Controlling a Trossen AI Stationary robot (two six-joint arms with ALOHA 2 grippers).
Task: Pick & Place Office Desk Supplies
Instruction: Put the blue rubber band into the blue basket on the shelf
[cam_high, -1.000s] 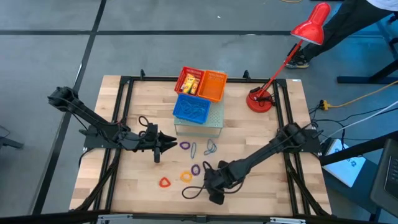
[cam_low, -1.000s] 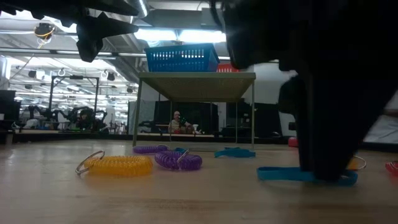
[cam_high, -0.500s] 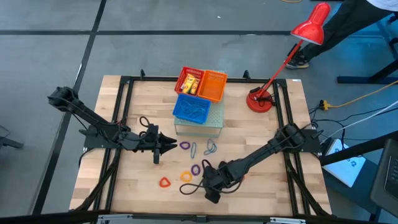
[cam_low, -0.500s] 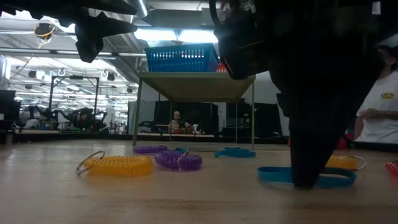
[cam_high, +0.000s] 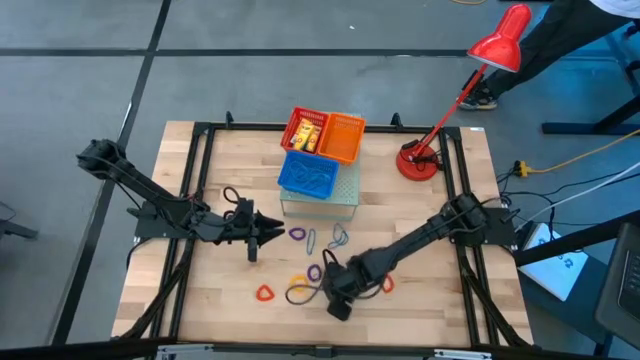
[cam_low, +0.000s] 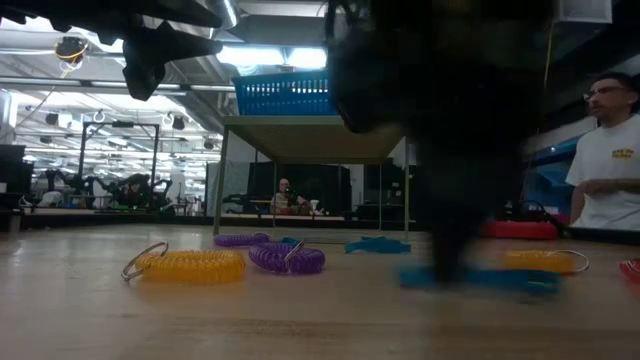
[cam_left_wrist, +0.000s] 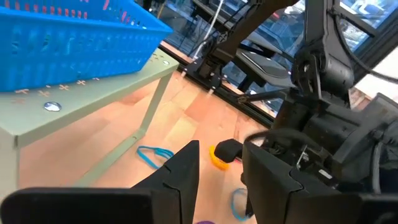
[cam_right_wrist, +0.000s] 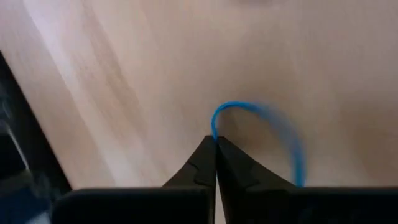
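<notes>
Small loops lie scattered on the wooden table: a purple coil (cam_low: 287, 258), a yellow coil (cam_low: 192, 265), a red loop (cam_high: 264, 293), an orange loop (cam_high: 298, 283) and blue-grey loops (cam_high: 339, 237). My right gripper (cam_right_wrist: 216, 144) is down at the table near its front middle, shut on a thin blue loop (cam_right_wrist: 292, 149). My left gripper (cam_left_wrist: 221, 171) hangs open above the table's left half with nothing between its fingers. A blue basket (cam_high: 308, 174) stands on a grey-green stand (cam_high: 345, 195). My right gripper pinches the thin band of the blue loop (cam_right_wrist: 214, 132) between its two fingertips, at the curved end of the loop. The fingers come from above, slanting down. The loop (cam_low: 500, 279) sits low at the table top; whether it is lifted clear I cannot tell.
Red and orange baskets (cam_high: 343, 138) stand behind the blue one at the far middle. A red desk lamp (cam_high: 420, 160) stands at the far right. Another red loop (cam_high: 385, 285) lies right of my right gripper. A person (cam_low: 605, 150) stands beyond the table.
My right gripper has shut on the blue loop and moved a little toward the table's left edge, dragging the loop with it along the table top. The red loop to its right has come into view.
</notes>
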